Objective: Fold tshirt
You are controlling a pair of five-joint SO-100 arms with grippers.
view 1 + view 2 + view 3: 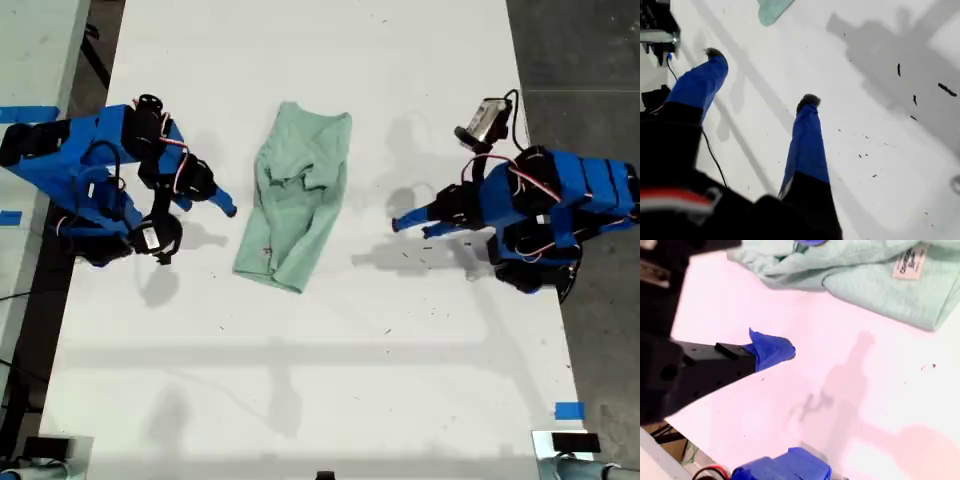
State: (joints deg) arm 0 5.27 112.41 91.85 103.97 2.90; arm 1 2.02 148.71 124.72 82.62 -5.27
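The tshirt point(295, 197) lies bunched in a long strip at mid-table, toward twelve o'clock, untouched. My first gripper point(762, 77) and my second gripper point(785, 405) are held apart-jawed and empty. Folding seems part done; an edge must next be grasped.

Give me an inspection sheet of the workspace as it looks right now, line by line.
Surface: white table, flat, with arm shadows.
Job's things: tshirt, pale mint, folded into a narrow, rumpled bundle between the arms, with its label showing.
Clutter: dark specks near my first gripper; blue tape at the exterior view's lower right.
Grippers: my first gripper is open, empty and clear of the cloth; my second gripper is open, empty and beside the shirt.
Cables: red and white wires along the arms, none on the shirt.
Surroundings: dark floor at the exterior view's right.
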